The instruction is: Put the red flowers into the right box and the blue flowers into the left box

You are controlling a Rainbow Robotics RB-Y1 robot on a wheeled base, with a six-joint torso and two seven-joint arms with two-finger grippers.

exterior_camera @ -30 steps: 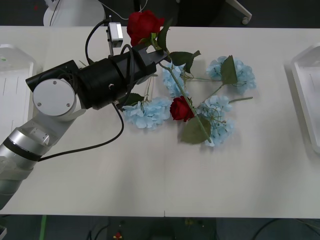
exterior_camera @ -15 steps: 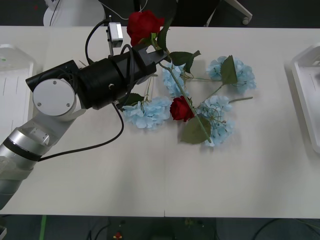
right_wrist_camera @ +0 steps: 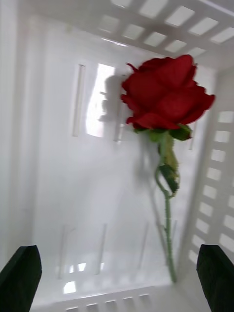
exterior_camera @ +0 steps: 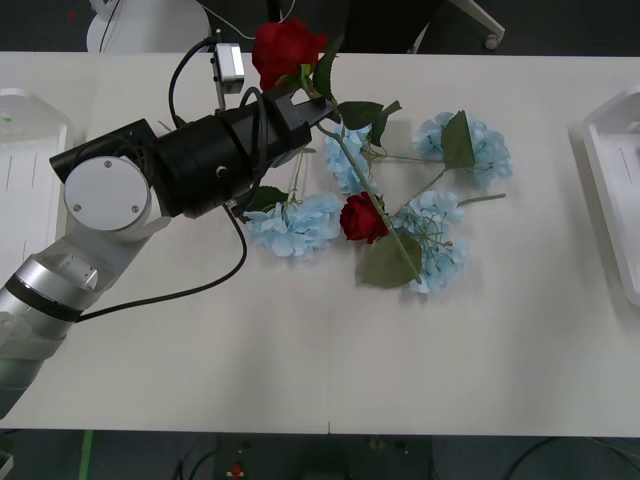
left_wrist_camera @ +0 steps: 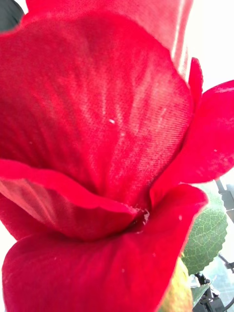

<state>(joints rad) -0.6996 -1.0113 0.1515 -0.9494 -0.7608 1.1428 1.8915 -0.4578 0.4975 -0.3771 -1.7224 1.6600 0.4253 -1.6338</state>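
A red rose (exterior_camera: pixel 288 50) is held by the left end effector (exterior_camera: pixel 308 98) at the far side of the table (exterior_camera: pixel 300 350), the black fingers closed on the stem just below the bloom, whose petals crowd the left wrist view with a serrated green leaf (left_wrist_camera: pixel 207 239) beside them. The held stem (exterior_camera: pixel 365 185) trails down to the right across the pile, where a second rose (exterior_camera: pixel 362 218) lies among the blue flowers (exterior_camera: pixel 295 222), so the lift is best made straight up and slowly until the stem and its leaves are seen to clear the blue clusters; otherwise those could be dragged along. The grip should be kept firm on the thin stem, since the heavy head could swing and twist it loose. The carry then calls for a long move to the right box (exterior_camera: pixel 612 160) at the table's right edge, well apart from the pile, and a handover to the other arm may be judged easier than reaching across. The right end effector (right_wrist_camera: pixel 117 273) hangs over that box with its fingers spread wide and holding nothing, and a third rose (right_wrist_camera: pixel 163 97) is already lying on the white floor of the box, stem towards the fingers. The left box (exterior_camera: pixel 25 190) sits at the table's left edge, with no blue flowers seen in the part shown. No brand, label or legible writing is seen.
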